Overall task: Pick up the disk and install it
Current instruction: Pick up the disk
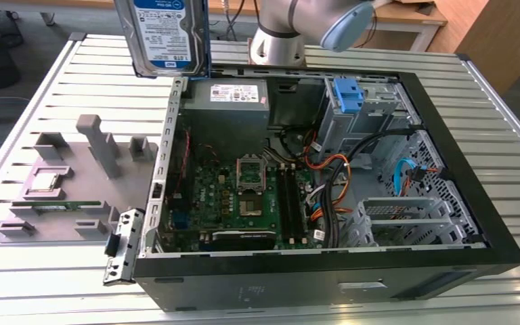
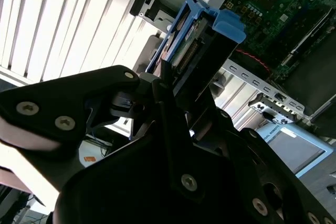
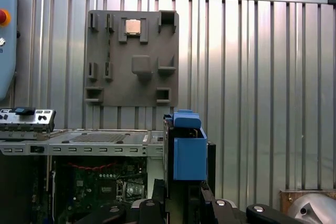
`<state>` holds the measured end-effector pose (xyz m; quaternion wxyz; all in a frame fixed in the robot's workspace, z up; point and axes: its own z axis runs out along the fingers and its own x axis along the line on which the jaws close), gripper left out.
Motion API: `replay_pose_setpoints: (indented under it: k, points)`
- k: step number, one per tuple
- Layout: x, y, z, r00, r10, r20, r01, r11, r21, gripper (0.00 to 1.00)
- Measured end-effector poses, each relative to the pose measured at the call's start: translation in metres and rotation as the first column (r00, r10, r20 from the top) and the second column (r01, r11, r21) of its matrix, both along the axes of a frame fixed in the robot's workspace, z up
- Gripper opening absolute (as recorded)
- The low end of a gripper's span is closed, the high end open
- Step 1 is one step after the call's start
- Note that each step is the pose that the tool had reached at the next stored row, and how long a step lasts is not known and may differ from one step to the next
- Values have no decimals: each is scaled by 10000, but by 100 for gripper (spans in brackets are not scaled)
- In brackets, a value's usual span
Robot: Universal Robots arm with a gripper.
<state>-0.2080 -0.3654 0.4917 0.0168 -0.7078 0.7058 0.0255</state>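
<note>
One disk [image 1: 168,34] hangs upright over the far corner of the open computer case [image 1: 490,237], at the exterior view's left, clear of the table [image 1: 52,284]. The gripper [image 2: 170,85] is clamped on its blue-railed edge. Judgement: pick-up complete, carry in hand, installation not done. Seating calls for squaring the rails to the drive bay [image 1: 355,118], near right.

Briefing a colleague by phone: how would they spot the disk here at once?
Find the open black computer case on the slatted table. Above its far corner, at the exterior view's left, the disk hangs upright. Unlike the blue bracket inside, it bears a white-and-blue label.
</note>
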Motion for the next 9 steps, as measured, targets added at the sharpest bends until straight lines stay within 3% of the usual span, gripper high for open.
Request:
replay_pose_setpoints:
  k: [9]
  points:
    - [95,0,0,10000,-1,0,1,10000,0,35]
